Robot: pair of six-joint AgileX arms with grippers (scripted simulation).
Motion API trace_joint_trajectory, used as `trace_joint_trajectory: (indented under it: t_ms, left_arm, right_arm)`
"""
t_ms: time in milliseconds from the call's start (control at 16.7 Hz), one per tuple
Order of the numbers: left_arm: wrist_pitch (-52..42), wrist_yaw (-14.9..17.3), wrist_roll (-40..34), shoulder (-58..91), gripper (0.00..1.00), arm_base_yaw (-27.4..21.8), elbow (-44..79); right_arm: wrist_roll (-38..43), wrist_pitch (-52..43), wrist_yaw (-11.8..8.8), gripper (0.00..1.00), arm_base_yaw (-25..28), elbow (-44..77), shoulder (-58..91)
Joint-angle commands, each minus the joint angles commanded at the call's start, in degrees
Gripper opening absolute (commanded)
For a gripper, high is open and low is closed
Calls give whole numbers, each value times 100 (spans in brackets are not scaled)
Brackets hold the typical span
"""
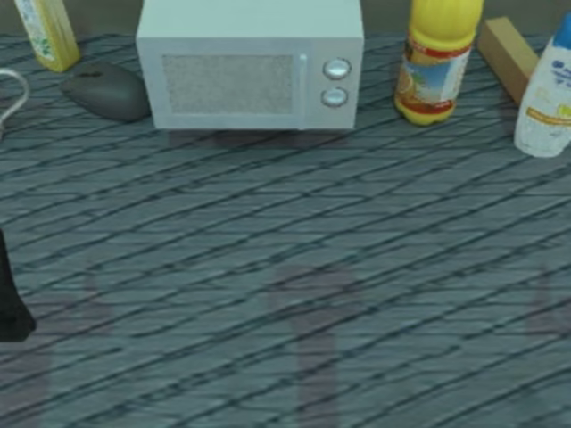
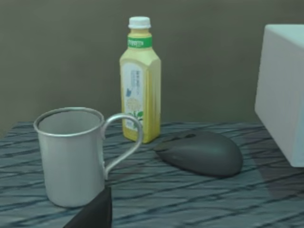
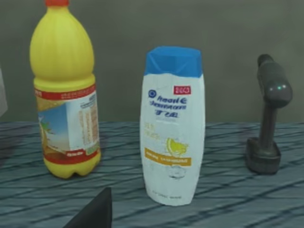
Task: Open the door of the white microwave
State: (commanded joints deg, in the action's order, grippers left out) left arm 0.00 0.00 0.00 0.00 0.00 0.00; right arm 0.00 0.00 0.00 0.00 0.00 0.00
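Top view: microwave [image 1: 250, 62] at table's [image 1: 285, 267] far edge, left of centre; door [image 1: 227, 85] flush shut, two knobs [image 1: 336, 82] to its right. Mouse [image 1: 107, 91] just left of microwave, orange bottle [image 1: 437, 58] to its right. Left arm [image 1: 11, 294] parked at left edge, well short of door. Right arm out of sight. Finger spread of either gripper: cannot tell.
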Motion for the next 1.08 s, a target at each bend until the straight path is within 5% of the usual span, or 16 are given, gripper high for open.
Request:
trace_joint_trajectory:
  t_ms: [540,1080]
  left_arm:
    - [-1291,-122,-35,1408,100,-447,1205]
    - [-3840,-525,-868,5324,100,-1724,5904]
  right_arm:
    - [0,0,0,100,0,0,0]
    - [0,0,0,100,0,0,0]
